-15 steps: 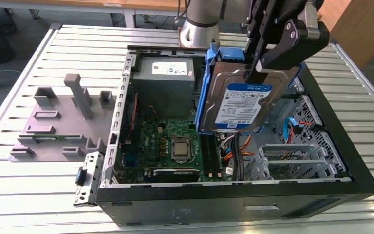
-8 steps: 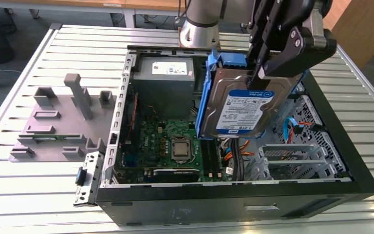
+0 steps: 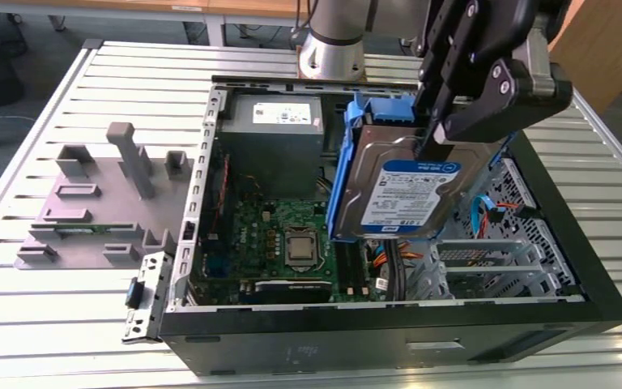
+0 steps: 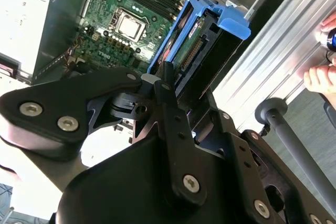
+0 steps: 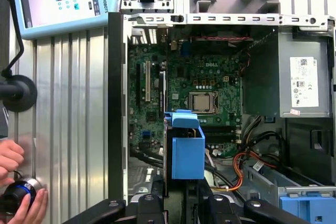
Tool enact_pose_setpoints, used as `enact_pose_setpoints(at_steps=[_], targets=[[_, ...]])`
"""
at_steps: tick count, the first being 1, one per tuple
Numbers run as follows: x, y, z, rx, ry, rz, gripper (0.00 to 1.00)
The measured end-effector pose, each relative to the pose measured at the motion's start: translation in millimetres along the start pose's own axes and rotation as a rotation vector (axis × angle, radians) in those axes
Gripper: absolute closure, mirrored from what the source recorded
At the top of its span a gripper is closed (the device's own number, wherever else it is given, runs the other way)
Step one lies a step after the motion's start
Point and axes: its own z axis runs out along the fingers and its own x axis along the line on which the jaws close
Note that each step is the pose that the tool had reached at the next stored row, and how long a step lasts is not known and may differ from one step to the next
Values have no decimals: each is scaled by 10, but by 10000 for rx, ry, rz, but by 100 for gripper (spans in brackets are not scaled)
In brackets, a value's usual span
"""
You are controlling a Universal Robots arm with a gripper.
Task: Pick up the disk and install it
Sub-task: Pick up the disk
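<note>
**A:** ok so where's the disk right now?

**B:** Going from the exterior view's left: a grey plastic fixture [image 3: 106, 203] sits near the left edge of the slatted table [image 3: 41, 324], just beside the open PC case [image 3: 398, 344]. Inside the case, the grey power supply [image 3: 273, 121] fills the far left corner, with the motherboard [image 3: 279, 235] on the floor in front of it. The disk [image 3: 403, 194] hangs over the case between the motherboard and the drive cage [image 3: 489, 263]. It's standing on edge, label facing the camera.

**A:** and the gripper?

**B:** The gripper [image 3: 437, 147] is directly above the disk and clamped tight on its upper edge, blue carrier included. In both wrist views the disk sticks out past the fingers [image 4: 169, 103], over the motherboard. There's also a person's hand [image 5: 10, 156] at the table's edge.
</note>
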Motion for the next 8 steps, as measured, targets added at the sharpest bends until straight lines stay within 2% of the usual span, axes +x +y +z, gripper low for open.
enact_pose_setpoints(at_steps=[4,8], targets=[[58,-6,3,0,-2,0,65],[81,-54,15,0,-3,0,65]])
